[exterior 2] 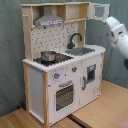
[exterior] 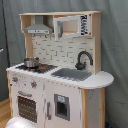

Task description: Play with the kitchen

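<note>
All I can see of my arm [exterior 2: 117, 34] comes from the second exterior view: glossy white, rounded housings, bulbous at the joints. A dark grey band marks the seam where one housing meets the next, and the lower segment tapers into a smooth white cylinder. In the first exterior view a pale, rounded white shape [exterior: 17, 123] sits at the bottom edge; I cannot tell which part it is.
</note>
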`<state>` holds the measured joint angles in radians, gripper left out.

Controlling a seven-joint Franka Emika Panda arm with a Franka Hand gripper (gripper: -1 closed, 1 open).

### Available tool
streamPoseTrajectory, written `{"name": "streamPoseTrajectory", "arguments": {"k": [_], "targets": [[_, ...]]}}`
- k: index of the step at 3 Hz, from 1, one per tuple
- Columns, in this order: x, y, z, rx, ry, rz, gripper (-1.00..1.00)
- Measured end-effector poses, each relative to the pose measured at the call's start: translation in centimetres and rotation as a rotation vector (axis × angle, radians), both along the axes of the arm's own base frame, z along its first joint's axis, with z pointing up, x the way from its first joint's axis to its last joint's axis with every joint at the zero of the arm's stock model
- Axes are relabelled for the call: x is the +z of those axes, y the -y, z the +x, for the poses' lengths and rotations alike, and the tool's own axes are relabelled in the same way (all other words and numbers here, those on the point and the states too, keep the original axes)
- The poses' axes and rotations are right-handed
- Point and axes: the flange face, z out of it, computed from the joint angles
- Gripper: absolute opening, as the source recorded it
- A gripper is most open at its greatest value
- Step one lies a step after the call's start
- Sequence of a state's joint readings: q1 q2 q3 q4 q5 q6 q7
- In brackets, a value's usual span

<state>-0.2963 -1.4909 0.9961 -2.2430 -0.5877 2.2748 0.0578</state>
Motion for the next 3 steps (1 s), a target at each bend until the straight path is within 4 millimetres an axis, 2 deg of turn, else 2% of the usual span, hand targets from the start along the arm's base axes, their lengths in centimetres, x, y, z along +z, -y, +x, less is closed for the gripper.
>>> {"name": "streamPoseTrajectory", "arguments": {"k": [1,3], "targets": [[2.4,1.4,-2.3,-0.048,0.044,0.039,1.00],[6.0,4.6,-5.4,-0.148,0.144,0.170,1.00]]}}
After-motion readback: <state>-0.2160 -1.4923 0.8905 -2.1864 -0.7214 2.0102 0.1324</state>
